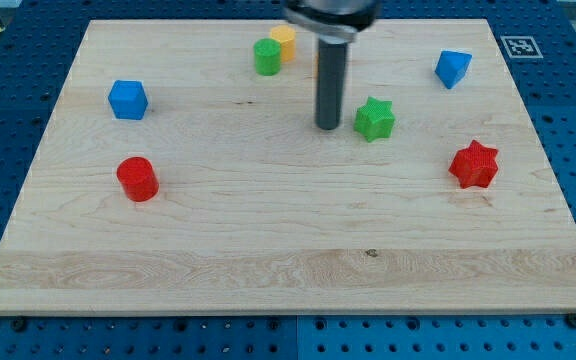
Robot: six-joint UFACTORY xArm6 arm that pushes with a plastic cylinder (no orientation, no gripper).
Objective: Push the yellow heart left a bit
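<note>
Yellow block (285, 41), shape unclear, is sitting near the wooden board's (268, 250) top edge, touching a green cylinder (266, 57). My tip (328, 126) is resting just left of the green star (374, 119). No claw exists; no readable writing.

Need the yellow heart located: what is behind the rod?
A sliver of yellow peeks out at the rod's left edge; its shape is hidden. My tip rests left of the green star.
</note>
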